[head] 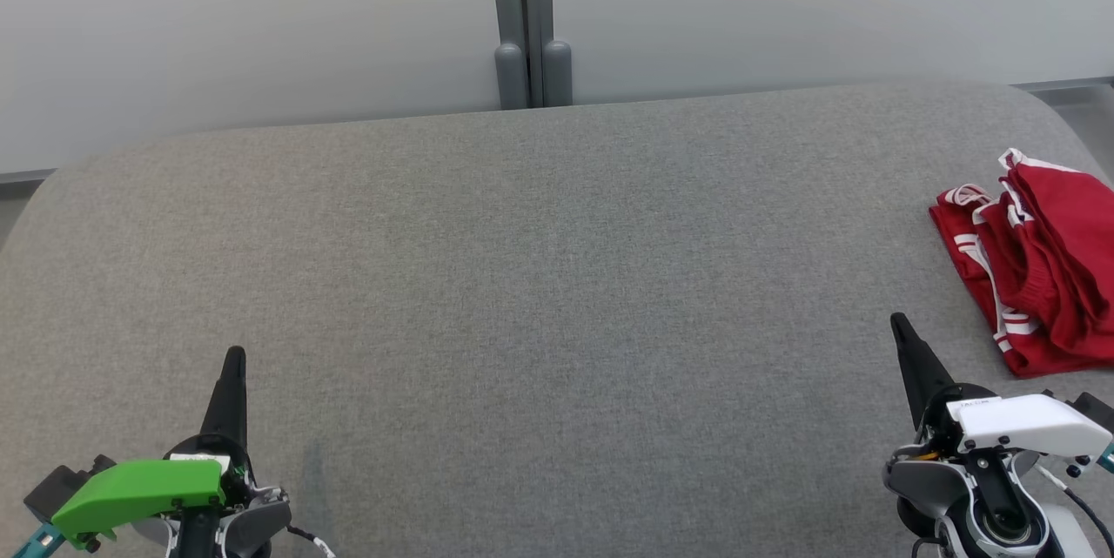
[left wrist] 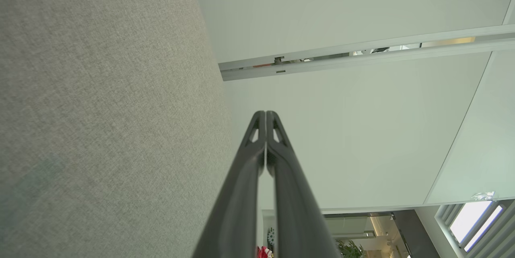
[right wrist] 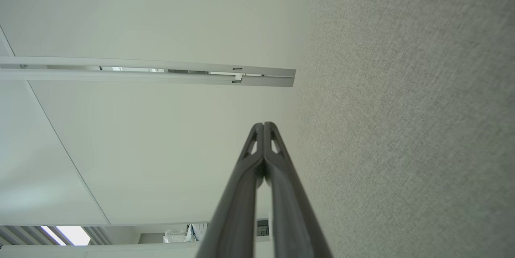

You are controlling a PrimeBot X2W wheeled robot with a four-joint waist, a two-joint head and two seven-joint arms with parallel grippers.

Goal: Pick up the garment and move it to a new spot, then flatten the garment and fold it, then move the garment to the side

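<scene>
Left claw and right claw lie nearest the lens, low over the near side of the counter. Each has its fingers pressed together and holds nothing.

Garment: red with white trim, folded in a stack, at the counter's far right, near the right claw's tip and partly cut off by the frame.

Likely faults:
- A claw that arrives unspread shoves the cloth instead of pinching it.
- A rightward shove may slide the garment off the counter.
- A pinch on a single layer lifts the stack bunched, which hampers flattening.
</scene>
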